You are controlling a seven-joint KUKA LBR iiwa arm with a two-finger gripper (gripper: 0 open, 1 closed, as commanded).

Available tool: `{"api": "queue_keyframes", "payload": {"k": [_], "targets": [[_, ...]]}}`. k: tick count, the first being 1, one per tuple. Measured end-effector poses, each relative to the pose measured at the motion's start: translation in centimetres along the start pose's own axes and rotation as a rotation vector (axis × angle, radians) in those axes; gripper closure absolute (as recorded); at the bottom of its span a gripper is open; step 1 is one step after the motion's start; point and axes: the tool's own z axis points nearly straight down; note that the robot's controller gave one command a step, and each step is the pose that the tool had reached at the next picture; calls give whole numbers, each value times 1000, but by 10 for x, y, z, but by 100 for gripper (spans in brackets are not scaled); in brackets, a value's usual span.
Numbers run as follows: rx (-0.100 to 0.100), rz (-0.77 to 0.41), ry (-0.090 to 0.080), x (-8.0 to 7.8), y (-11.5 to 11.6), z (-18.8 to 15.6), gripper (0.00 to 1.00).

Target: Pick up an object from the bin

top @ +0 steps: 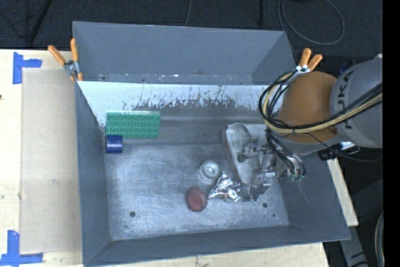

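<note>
Foil, crumpled and silver (224, 189), lies front-right on the bin (144, 191) floor, just beside the pincer (255, 187). Whether the pincer is open or closed cannot be told. The foil is probably light and crushable; grip gently across its bulk.

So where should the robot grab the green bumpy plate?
Probably at the right end of the green plate, coming down from above with a finger on each long edge. It looks flat and thin, resting against the back slope of the bin, and a small blue piece crowds its left corner.
</note>
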Motion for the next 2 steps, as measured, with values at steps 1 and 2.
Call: {"api": "queue_keyframes", "payload": {"k": [1, 2], "targets": [[-3, -104, 4, 46, 61, -1, 0], [0, -103, -1, 44, 59, -2, 100]]}}
